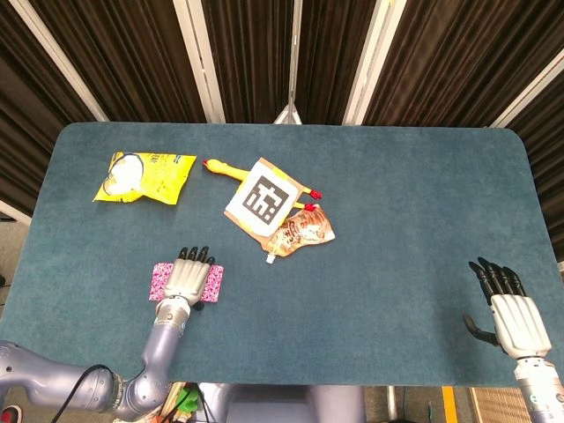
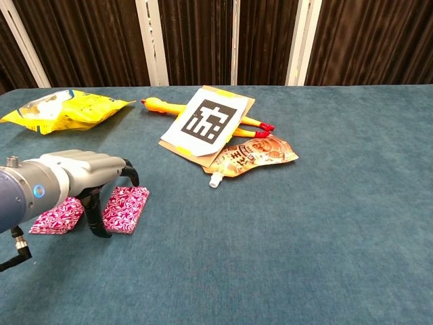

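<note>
Two pink patterned packets lie flat side by side on the blue table (image 1: 405, 211) near the table's front left. My left hand (image 1: 188, 280) arches between the two packets, so one shows on each side. In the chest view the left hand (image 2: 81, 173) stands on its fingertips between the packets (image 2: 126, 208), thumb down at their near edge, not lifting them. My right hand (image 1: 509, 314) hovers over the table's near right corner with fingers spread and nothing in it; the chest view does not show it.
A yellow snack bag (image 1: 141, 176) lies at the far left. A yellow rubber chicken (image 1: 220, 167) runs under a card with a black-and-white marker (image 1: 264, 198). A brown spouted pouch (image 1: 302, 231) lies just in front of the card.
</note>
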`<control>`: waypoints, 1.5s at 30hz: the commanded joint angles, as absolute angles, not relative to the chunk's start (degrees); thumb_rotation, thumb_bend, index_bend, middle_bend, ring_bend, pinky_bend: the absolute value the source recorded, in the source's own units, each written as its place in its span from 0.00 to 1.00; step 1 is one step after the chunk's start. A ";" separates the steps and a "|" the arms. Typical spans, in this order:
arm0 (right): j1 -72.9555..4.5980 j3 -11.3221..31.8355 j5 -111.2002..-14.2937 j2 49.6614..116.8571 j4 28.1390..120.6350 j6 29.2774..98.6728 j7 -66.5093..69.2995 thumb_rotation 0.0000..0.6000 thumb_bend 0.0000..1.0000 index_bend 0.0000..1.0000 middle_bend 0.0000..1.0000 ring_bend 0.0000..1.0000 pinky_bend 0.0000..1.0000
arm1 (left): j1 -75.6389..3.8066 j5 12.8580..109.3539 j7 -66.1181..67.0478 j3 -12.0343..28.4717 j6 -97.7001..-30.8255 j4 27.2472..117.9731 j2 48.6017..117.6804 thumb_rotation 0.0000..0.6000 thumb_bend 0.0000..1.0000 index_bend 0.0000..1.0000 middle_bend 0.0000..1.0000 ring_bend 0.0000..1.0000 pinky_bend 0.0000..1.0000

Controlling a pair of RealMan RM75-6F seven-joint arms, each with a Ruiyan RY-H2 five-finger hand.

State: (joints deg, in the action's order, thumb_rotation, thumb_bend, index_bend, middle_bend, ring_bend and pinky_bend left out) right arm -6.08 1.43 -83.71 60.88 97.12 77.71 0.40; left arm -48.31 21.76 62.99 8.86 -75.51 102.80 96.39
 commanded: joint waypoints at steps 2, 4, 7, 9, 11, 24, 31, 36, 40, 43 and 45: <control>-6.08 1.42 -83.71 60.87 97.17 77.70 0.38 1.00 0.36 0.00 0.00 0.00 0.02 | -48.45 21.61 62.88 8.74 -75.64 102.92 96.18 1.00 0.24 0.16 0.00 0.00 0.00; -6.06 1.42 -83.67 60.82 97.24 77.71 0.39 1.00 0.36 0.00 0.00 0.00 0.02 | -48.57 21.59 62.84 8.65 -75.69 102.82 96.11 1.00 0.24 0.16 0.00 0.00 0.00; -6.07 1.40 -83.64 60.83 97.23 77.65 0.42 1.00 0.36 0.00 0.00 0.00 0.02 | -48.73 21.41 62.72 8.63 -75.58 102.57 96.12 1.00 0.24 0.16 0.00 0.00 0.00; -6.09 1.42 -83.63 60.87 97.29 77.64 0.32 1.00 0.36 0.00 0.00 0.00 0.02 | -48.91 21.18 62.71 8.61 -75.42 102.23 96.21 1.00 0.24 0.16 0.00 0.00 0.00; -6.08 1.43 -83.61 60.87 97.29 77.66 0.33 1.00 0.36 0.00 0.00 0.00 0.02 | -49.03 20.99 62.65 8.64 -75.26 101.98 96.36 1.00 0.24 0.18 0.00 0.00 0.00; -5.95 1.43 -84.09 60.91 97.28 78.21 0.42 1.00 0.36 0.00 0.00 0.00 0.02 | -48.68 25.27 57.77 8.82 -74.48 101.12 98.04 1.00 0.43 0.44 0.00 0.00 0.00; -5.94 1.44 -84.05 61.01 97.19 78.23 0.19 1.00 0.36 0.00 0.00 0.00 0.02 | -48.31 27.84 56.98 8.19 -75.35 104.15 96.28 1.00 0.43 0.45 0.00 0.00 0.00; -5.95 1.44 -84.06 61.03 97.28 78.24 0.12 1.00 0.36 0.00 0.00 0.00 0.02 | -48.35 28.51 56.94 7.95 -75.61 105.82 95.59 1.00 0.43 0.46 0.00 0.00 0.00; -6.01 1.53 -83.93 61.04 97.29 78.17 0.07 1.00 0.36 0.00 0.00 0.00 0.02 | -48.62 30.33 56.58 7.11 -74.83 106.34 96.18 1.00 0.43 0.46 0.00 0.00 0.00; -5.96 1.52 -83.89 61.07 97.29 78.23 0.07 1.00 0.36 0.00 0.00 0.00 0.02 | -49.25 31.52 56.98 6.53 -74.25 105.58 97.71 1.00 0.43 0.46 0.00 0.00 0.00; -5.93 1.57 -83.84 61.04 97.26 78.29 0.12 1.00 0.36 0.00 0.00 0.00 0.02 | -50.02 31.42 58.10 6.40 -74.02 104.94 99.10 1.00 0.43 0.46 0.00 0.00 0.00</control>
State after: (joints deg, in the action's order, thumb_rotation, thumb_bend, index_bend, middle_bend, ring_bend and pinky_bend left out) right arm -5.94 1.56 -83.85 61.05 97.27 78.29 0.11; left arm -49.42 31.32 57.35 6.63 -74.32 105.47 98.20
